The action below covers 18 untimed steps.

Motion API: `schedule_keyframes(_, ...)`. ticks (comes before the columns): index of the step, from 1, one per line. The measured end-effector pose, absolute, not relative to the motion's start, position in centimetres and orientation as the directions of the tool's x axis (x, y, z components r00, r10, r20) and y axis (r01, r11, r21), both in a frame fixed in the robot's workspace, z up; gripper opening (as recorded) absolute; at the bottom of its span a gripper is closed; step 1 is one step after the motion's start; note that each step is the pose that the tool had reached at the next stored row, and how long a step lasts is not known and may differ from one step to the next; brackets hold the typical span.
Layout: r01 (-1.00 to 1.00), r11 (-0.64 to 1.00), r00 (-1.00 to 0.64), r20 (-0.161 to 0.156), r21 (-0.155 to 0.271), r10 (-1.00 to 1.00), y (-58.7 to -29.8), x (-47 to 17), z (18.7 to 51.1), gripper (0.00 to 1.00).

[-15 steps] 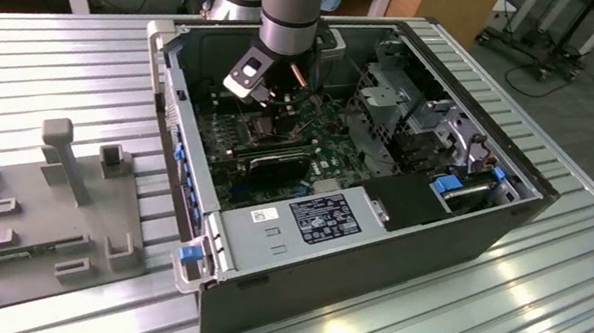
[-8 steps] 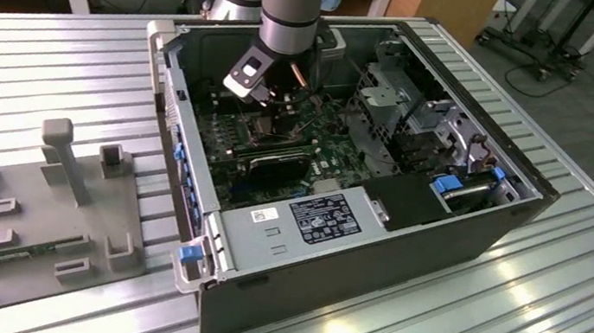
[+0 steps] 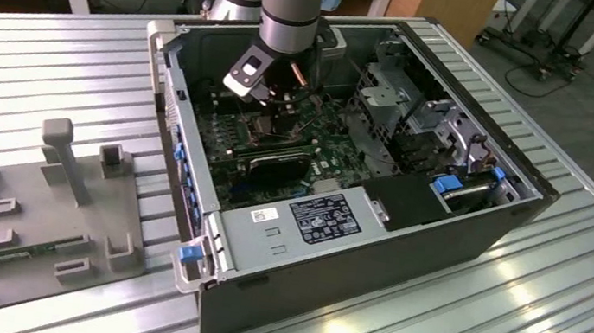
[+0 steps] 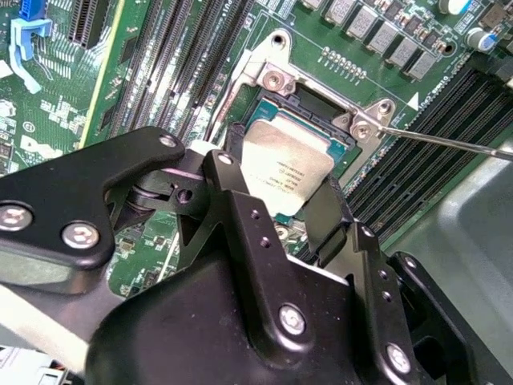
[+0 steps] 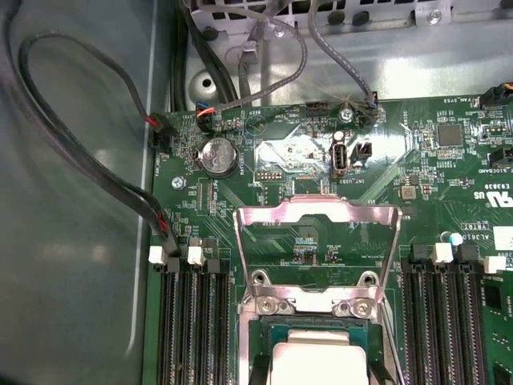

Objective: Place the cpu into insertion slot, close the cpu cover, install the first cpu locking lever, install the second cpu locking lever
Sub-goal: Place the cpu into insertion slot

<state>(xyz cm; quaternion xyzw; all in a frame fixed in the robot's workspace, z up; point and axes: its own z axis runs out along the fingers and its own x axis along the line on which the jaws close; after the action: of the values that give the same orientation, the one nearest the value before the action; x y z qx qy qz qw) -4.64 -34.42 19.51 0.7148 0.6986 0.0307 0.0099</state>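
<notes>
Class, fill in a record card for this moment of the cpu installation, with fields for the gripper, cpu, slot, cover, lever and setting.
gripper: gripper inside the computer case, fingers shut on the cpu
cpu: cpu between the fingers at the insertion slot; cannot tell if seated
insertion slot: insertion slot has its dark wall showing beside the cpu
cpu cover: cpu cover open, lying back off the slot
locking lever: locking lever is a thin rod, not hooked down
setting: computer case open on a ribbed metal table
</notes>
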Motion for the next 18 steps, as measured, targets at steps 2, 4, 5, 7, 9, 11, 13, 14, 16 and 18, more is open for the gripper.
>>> schedule_keyframes(2, 0.998, -0.024, 0.022, 0.03, 0.057, 0.999, -34.41, -4.64, 19.51, 0.54)
schedule_keyframes(4, 0.998, -0.024, 0.022, 0.03, 0.057, 0.999, -34.4, -4.66, 19.5, 0.54)
schedule_keyframes(5, 0.998, -0.024, 0.022, 0.03, 0.057, 0.999, -34.38, -4.68, 19.5, 0.54)
schedule_keyframes(7, 0.998, -0.024, 0.022, 0.03, 0.057, 0.999, -34.36, -4.71, 19.5, 0.54)
schedule_keyframes(9, 0.998, -0.024, 0.022, 0.03, 0.057, 0.999, -34.33, -4.72, 19.49, 0.54)
schedule_keyframes(11, 0.998, -0.024, 0.022, 0.031, 0.057, 0.999, -34.28, -4.72, 19.48, 0.54)
schedule_keyframes(13, 0.998, -0.024, 0.022, 0.032, 0.057, 0.999, -34.24, -4.72, 19.45, 0.54)
schedule_keyframes(14, 0.998, -0.024, 0.022, 0.032, 0.057, 0.999, -34.22, -4.72, 19.44, 0.54)
schedule_keyframes(16, 0.998, -0.024, 0.022, 0.032, 0.057, 0.999, -34.21, -4.72, 19.39, 0.54)
schedule_keyframes(18, 0.998, -0.024, 0.022, 0.032, 0.057, 0.999, -34.22, -4.72, 19.31, 0.54)
